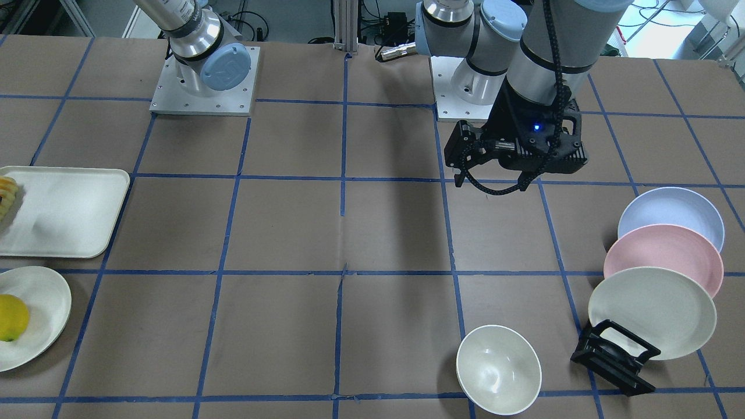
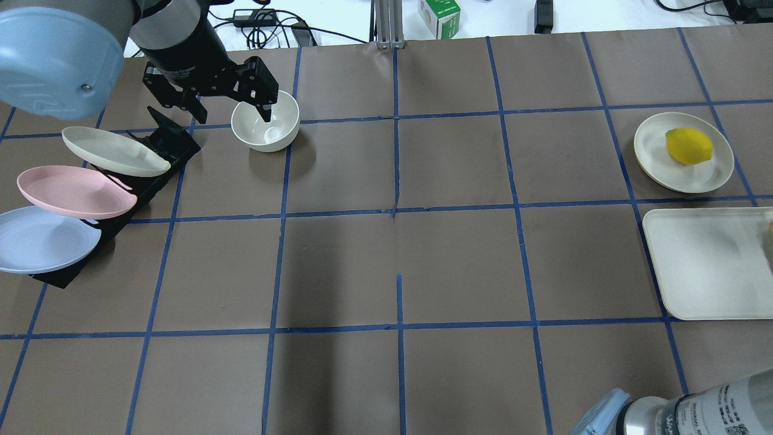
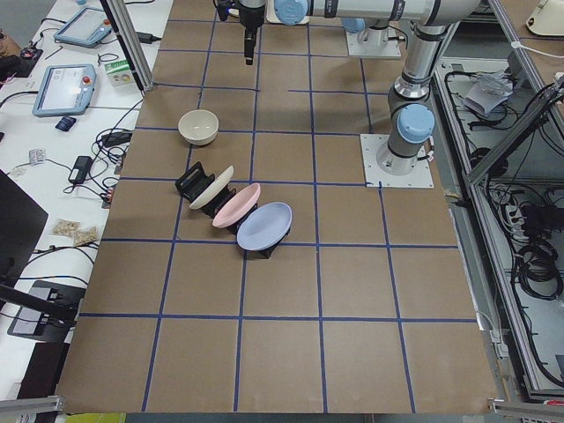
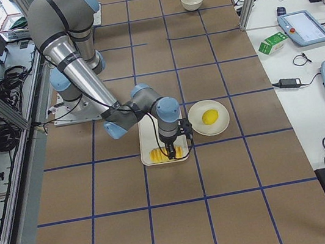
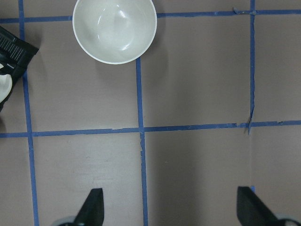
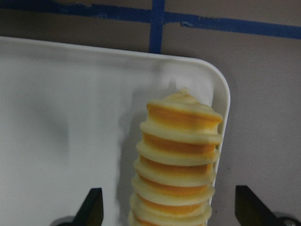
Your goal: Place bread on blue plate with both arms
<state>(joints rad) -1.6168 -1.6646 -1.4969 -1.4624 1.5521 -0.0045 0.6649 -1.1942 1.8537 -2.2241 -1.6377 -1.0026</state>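
The bread, striped yellow-orange and cream, lies along the edge of a white tray. It also shows in the exterior right view and at the front view's left edge. My right gripper is open and hangs over the bread with a finger on either side, not touching it. The blue plate leans in a black rack at the other end of the table, and shows in the overhead view. My left gripper is open and empty, above the table near a white bowl.
A pink plate and a cream plate lean in the same rack next to the blue one. The white bowl stands beside the rack. A lemon sits on a cream plate next to the tray.
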